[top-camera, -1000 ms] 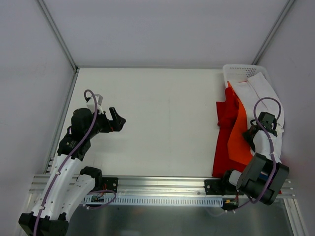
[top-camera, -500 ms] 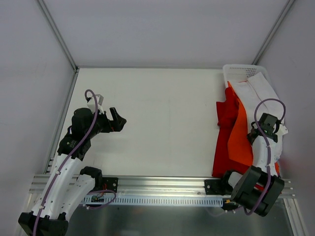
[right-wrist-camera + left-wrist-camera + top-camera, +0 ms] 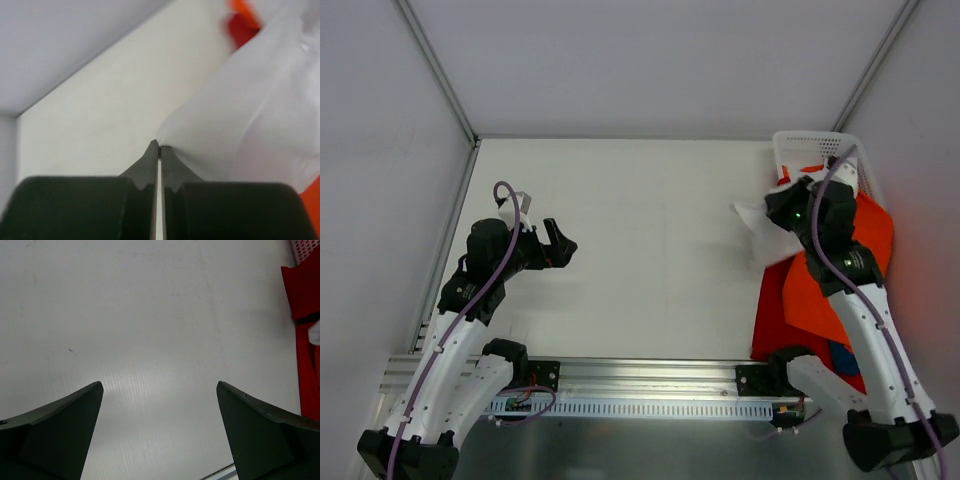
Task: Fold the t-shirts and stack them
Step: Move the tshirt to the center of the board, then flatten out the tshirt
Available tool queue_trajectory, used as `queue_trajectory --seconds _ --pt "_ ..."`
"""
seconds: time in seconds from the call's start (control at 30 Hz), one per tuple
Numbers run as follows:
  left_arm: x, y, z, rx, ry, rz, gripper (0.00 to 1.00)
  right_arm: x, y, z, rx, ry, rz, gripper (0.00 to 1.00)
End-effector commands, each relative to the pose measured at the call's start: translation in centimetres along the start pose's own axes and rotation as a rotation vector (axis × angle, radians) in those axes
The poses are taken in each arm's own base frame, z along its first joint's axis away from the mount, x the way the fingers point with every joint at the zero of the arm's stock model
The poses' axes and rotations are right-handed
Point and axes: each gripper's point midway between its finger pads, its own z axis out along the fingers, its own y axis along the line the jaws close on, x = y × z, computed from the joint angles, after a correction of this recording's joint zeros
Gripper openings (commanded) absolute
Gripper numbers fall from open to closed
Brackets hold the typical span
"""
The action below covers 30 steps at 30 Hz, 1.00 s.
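Holding the white shirt [image 3: 757, 232] in the right pincer [image 3: 778, 204], with bare desk [image 3: 650, 220] to its left

The right pincer is squeezed tight on a small pinch of the white shirt. In the right wrist view the two tips meet on the cloth, and the shirt [image 3: 240, 120] fans out up and to the right of them. From above, the white shirt hangs in a bunch under the pincer, at the left edge of the pile. How much of it trails under the arm is hidden.

The orange shirt [image 3: 820, 290] and the red shirt [image 3: 770, 315] lie on the right side of the desk, spilling out of the basket [image 3: 810, 145]. The orange one lies partly over the red one.

The left pincer [image 3: 556, 244] is wide open and holds nothing. It hangs over the left part of the desk, well apart from all the shirts.

So the right arm is much nearer. The free room lies to the left of the held shirt, between the two arms. I think the next move is to carry the white shirt that way and lay it flat. The cloth is soft and held by only one spot, so it may land crumpled.
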Motion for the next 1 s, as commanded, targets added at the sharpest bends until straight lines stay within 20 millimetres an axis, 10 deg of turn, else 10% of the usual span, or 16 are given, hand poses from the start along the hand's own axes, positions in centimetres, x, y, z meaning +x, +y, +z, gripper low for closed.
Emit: queue_trajectory --seconds 0.0,0.03,0.13,0.23,0.33,0.47,0.53,0.57,0.6,0.8,0.97 --pt "-0.1 -0.5 0.1 0.023 0.0 0.016 0.99 -0.3 11.5 -1.1 -0.272 0.019 -0.109 0.0" --pt "-0.2 -0.5 0.1 0.019 -0.001 0.015 0.99 2.9 17.1 -1.2 -0.361 0.113 -0.212 0.0" --pt "-0.2 -0.2 0.1 0.006 -0.003 0.02 0.99 8.1 25.7 -3.0 -0.494 0.241 -0.413 0.0" --pt "-0.2 0.1 0.1 -0.006 -0.009 0.027 0.99 18.4 28.5 1.4 -0.42 0.423 -0.554 0.0" --pt "-0.1 0.4 0.2 -0.023 -0.009 0.032 0.99 21.2 30.1 2.3 -0.453 0.472 -0.518 0.0" --pt "-0.1 0.4 0.3 -0.026 -0.003 0.036 0.99 20.6 30.6 2.9 -0.455 0.417 -0.505 0.03" --pt "-0.1 0.4 0.2 -0.025 -0.003 0.035 0.99 20.4 29.7 3.4 -0.413 0.414 -0.568 0.5" --pt "-0.1 0.4 0.2 -0.025 -0.003 0.035 0.99 19.8 30.1 3.4 -0.408 0.403 -0.582 0.91" --pt "-0.2 0.4 0.2 -0.027 -0.003 0.035 0.99 21.0 28.4 4.3 -0.339 0.442 -0.644 0.99" --pt "0.0 -0.1 0.2 -0.001 0.006 0.03 0.99 22.3 24.3 5.5 -0.21 0.453 -0.711 0.99" --pt "3.3 -5.1 1.4 0.267 0.217 0.019 0.99 21.5 22.5 4.5 -0.182 0.449 -0.697 0.99"
